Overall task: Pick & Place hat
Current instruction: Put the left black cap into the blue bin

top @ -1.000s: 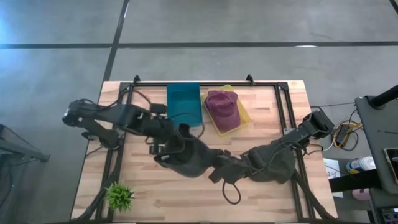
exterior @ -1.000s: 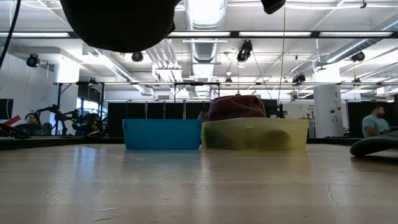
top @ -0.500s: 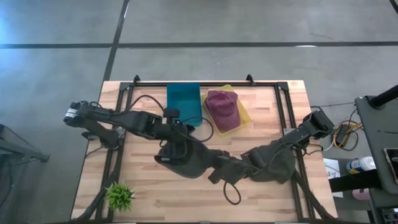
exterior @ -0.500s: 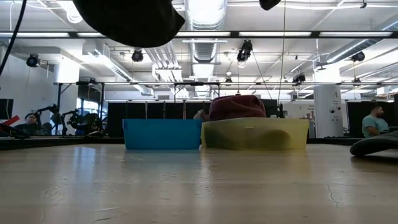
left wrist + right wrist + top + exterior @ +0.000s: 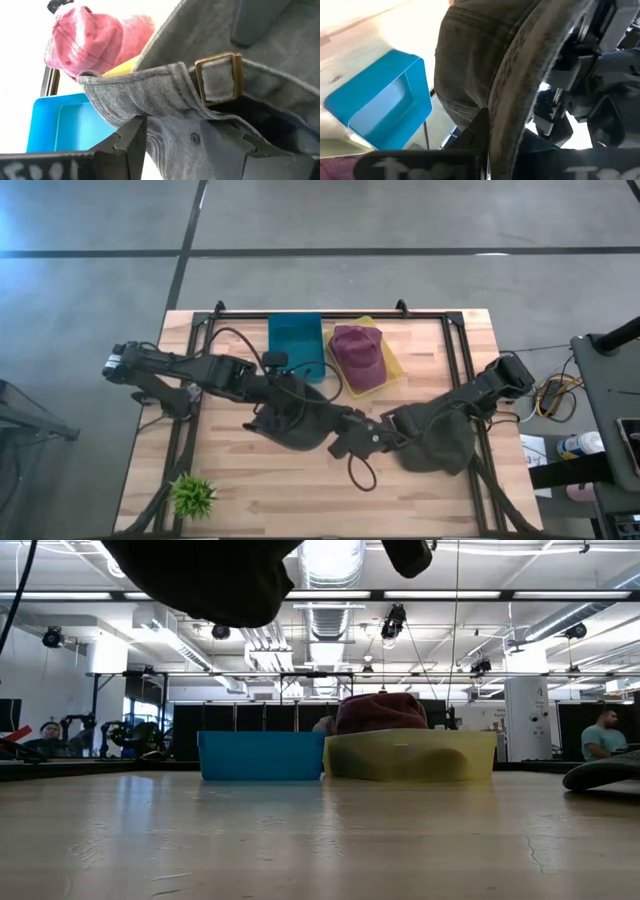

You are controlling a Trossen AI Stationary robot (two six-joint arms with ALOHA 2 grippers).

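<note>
A dark grey hat (image 5: pixel 300 425) hangs in the air over the middle of the table, showing at the top of the low view (image 5: pixel 200 575). My left gripper (image 5: pixel 283 392) is part open at its far side and my right gripper (image 5: pixel 362 438) is shut on its right side. The left wrist view shows the hat's back strap and brass buckle (image 5: pixel 217 77). A red hat (image 5: pixel 357 355) lies in a yellow bin (image 5: pixel 392 365) at the far edge, next to a blue bin (image 5: pixel 296 345). My left gripper holds its two fingers apart at the grey hat's back opening. The hat is lifted clear of the table. My right gripper pinches the hat's stiff brim (image 5: pixel 512 105) by its edge, coming from the table's right; the hat hangs clear.
Another dark hat (image 5: pixel 440 442) lies on the table under my right arm and shows low at the right (image 5: pixel 605 773). A small green plant (image 5: pixel 192 495) stands at the near left corner. A black frame runs round the table. People stand in the room behind.
My left gripper has moved to the right. My right gripper has moved a little toward the far edge. The hat stays off the table.
</note>
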